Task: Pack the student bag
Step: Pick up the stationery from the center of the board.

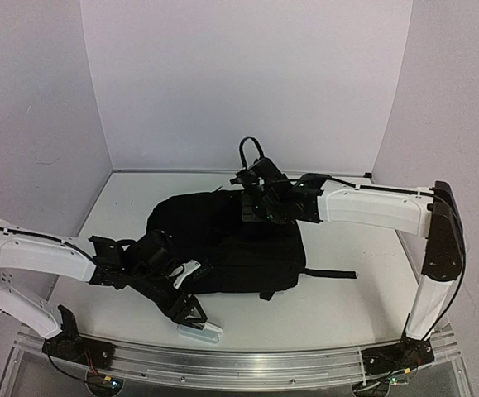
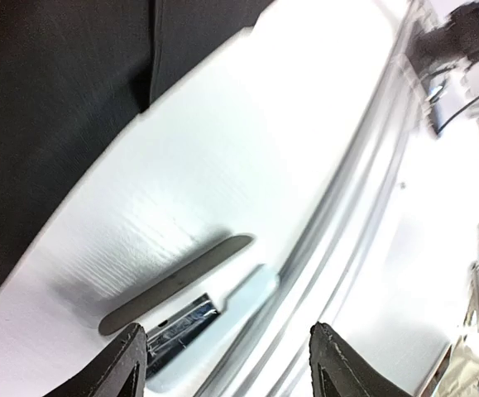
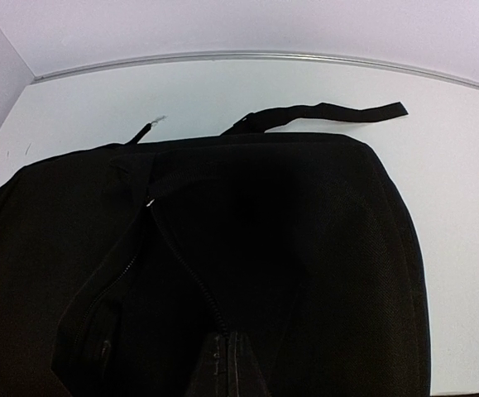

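Nearest to us, along the table's (image 1: 330, 306) front edge, ran an aluminium rail (image 1: 239, 360). Just behind it lay a small pale item (image 1: 199, 332) with a clear casing, too blurred for us to name. The left gripper (image 2: 231, 368) hung directly over it, jaws standing wide, one fingertip on either side and nothing between them. It gripped nothing.

Just beyond, in the middle of the table, lay the student bag (image 1: 231, 244), a large soft black backpack on its side, its near edge close beside the left gripper. A loose strap (image 3: 322, 112) trailed from it across the table.

At the bag's far end, the right gripper (image 3: 231, 368) was pressed fully closed right at the zipper (image 3: 185, 273). We could not tell whether it pinched the puller, the fabric, or nothing, nor how far the zipper was open.

We judged the step in hand to be dealing with the small item beside the bag. If it was to be packed, the next move called for lowering the left jaws around it and closing squarely. It would then have to be carried to an opening, which the right arm would need to hold apart.
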`<action>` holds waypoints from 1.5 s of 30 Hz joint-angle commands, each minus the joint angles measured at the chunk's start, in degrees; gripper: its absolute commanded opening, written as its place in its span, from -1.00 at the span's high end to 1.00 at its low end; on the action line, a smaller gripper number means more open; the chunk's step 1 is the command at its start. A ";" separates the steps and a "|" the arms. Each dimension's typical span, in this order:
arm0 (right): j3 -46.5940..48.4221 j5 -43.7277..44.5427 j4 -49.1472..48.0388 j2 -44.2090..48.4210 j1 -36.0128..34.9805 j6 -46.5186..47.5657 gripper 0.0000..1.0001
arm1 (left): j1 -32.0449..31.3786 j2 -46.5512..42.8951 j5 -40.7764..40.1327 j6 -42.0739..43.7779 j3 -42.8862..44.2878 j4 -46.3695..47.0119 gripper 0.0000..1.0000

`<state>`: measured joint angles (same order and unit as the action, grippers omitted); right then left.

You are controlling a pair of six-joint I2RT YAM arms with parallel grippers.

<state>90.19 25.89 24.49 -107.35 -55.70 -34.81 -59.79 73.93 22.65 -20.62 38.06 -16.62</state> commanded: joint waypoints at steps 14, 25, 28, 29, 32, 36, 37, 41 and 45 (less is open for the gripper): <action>-3.76 -1.32 -5.45 7.54 1.54 1.49 1.00 | -10.14 17.66 -7.69 3.45 11.02 -2.32 -0.46; -5.30 -2.18 -6.99 8.94 2.17 1.64 1.00 | -14.65 21.86 -15.45 2.39 14.63 -9.54 -0.59; -5.27 -2.36 -7.35 9.17 2.36 1.75 1.00 | -16.08 24.61 -18.87 0.85 16.38 -11.44 -0.55; -5.20 -2.47 -7.42 9.18 2.46 1.77 1.00 | -16.26 25.08 -19.27 0.58 16.70 -11.62 -0.53; -5.11 -2.73 -7.56 9.09 2.60 1.92 1.00 | -17.23 25.93 -21.61 -0.23 17.19 -11.98 -0.42; -5.22 -2.92 -7.90 9.09 2.65 1.94 1.00 | -18.66 27.13 -24.27 -0.87 17.94 -12.56 -0.23; -5.33 -2.99 -7.96 9.09 2.63 1.94 1.00 | -19.11 27.32 -24.70 -0.91 18.07 -12.56 -0.19; -5.41 -3.17 -8.14 9.09 2.77 1.91 1.00 | -19.57 27.36 -28.18 -2.12 18.40 -12.39 0.07; -5.44 -3.29 -8.32 9.01 2.73 1.76 1.00 | -19.48 26.58 -31.02 -2.47 18.79 -10.27 0.20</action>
<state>84.73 20.69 19.59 -101.84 -53.82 -33.41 -78.89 100.27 -5.65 -21.17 55.53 -26.55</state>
